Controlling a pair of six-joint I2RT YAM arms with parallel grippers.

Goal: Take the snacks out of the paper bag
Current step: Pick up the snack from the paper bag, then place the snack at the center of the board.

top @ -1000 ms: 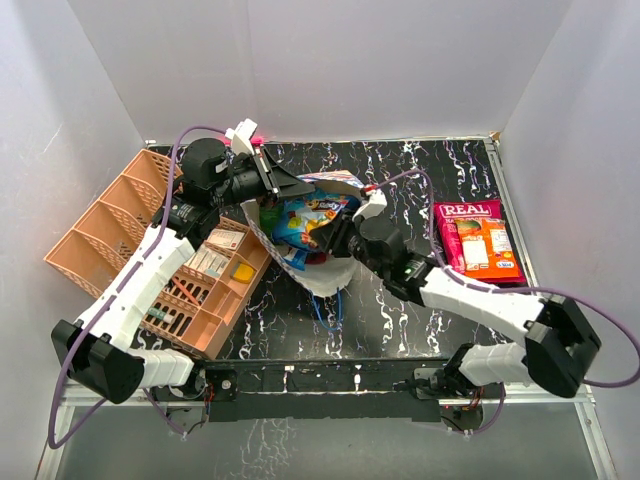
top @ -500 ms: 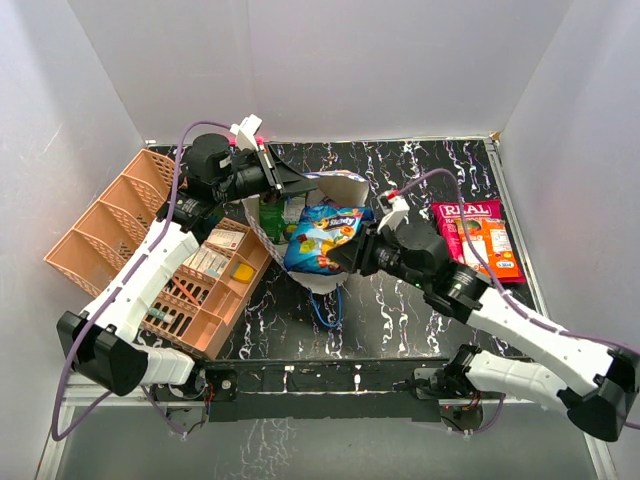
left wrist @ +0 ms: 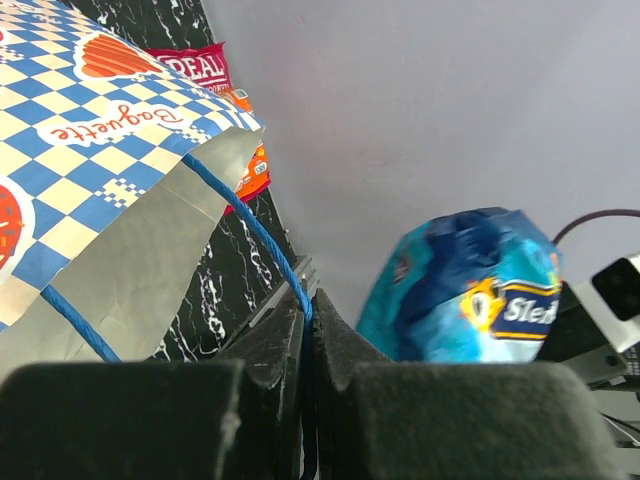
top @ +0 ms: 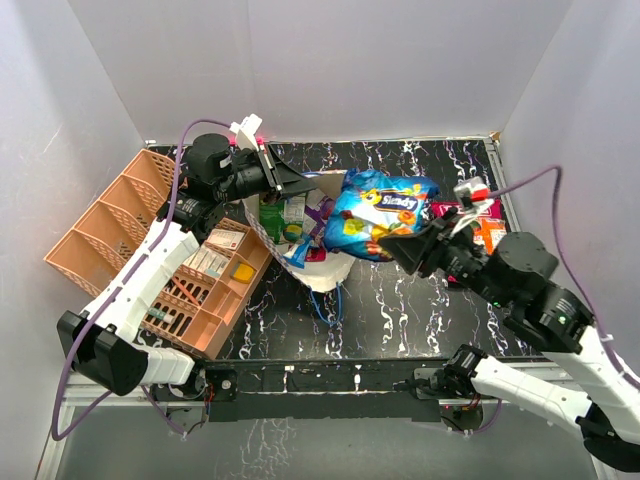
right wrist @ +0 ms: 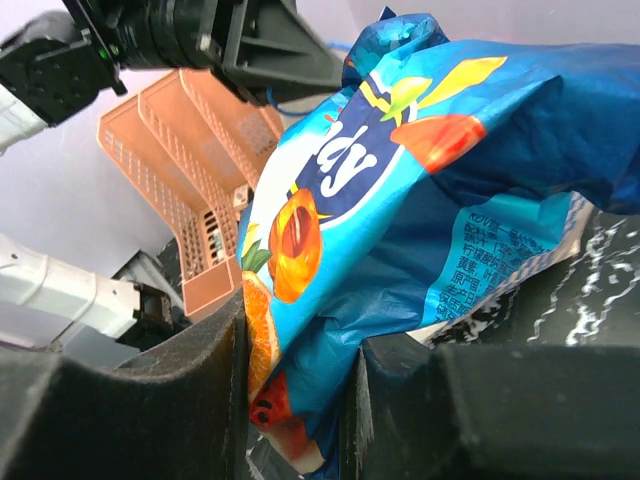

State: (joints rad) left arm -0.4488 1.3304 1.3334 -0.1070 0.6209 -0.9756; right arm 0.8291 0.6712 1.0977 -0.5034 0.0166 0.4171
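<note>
The right gripper [top: 405, 243] [right wrist: 295, 350] is clamped on the lower edge of a blue packet [top: 380, 212] [right wrist: 420, 200] [left wrist: 470, 290]. Its two fingers [right wrist: 200, 370] press the crinkled foil from either side. The packet is up in the air, off the tabletop [top: 400, 310], with its printed front towards the top camera. From above it hangs just right of the bag [top: 325, 272] [left wrist: 90, 130] and overlaps the bag's right rim and reaches the far left corner of a red packet [top: 492, 232] [left wrist: 190, 68]. In the left wrist view it shows against the bare back wall, clear of the bag.

The left gripper [top: 300, 182] [left wrist: 310, 330] has its jaws pressed together on the thin blue cord [left wrist: 250, 225] of the bag. The cord runs from between the fingertips up along the bag's chequered paper. This grip holds the far left side of the rim up, so the mouth gapes towards the top camera.

The bag sits in the middle of the tabletop, nearer the far edge. A second loop of cord [top: 325, 305] lies on the tabletop just at its near side. Inside the mouth a green packet [top: 272, 215] stands against the left wall, with more packets [top: 300, 248] jumbled beside it; their labels are too small to read.

The red packet lies flat by the right edge of the tabletop, partly hidden by the right arm. The peach basket [top: 110, 225] [right wrist: 190, 170] sits at the left edge, touching the bag's left side, with small boxes [top: 215, 262] in its near compartments.
</note>
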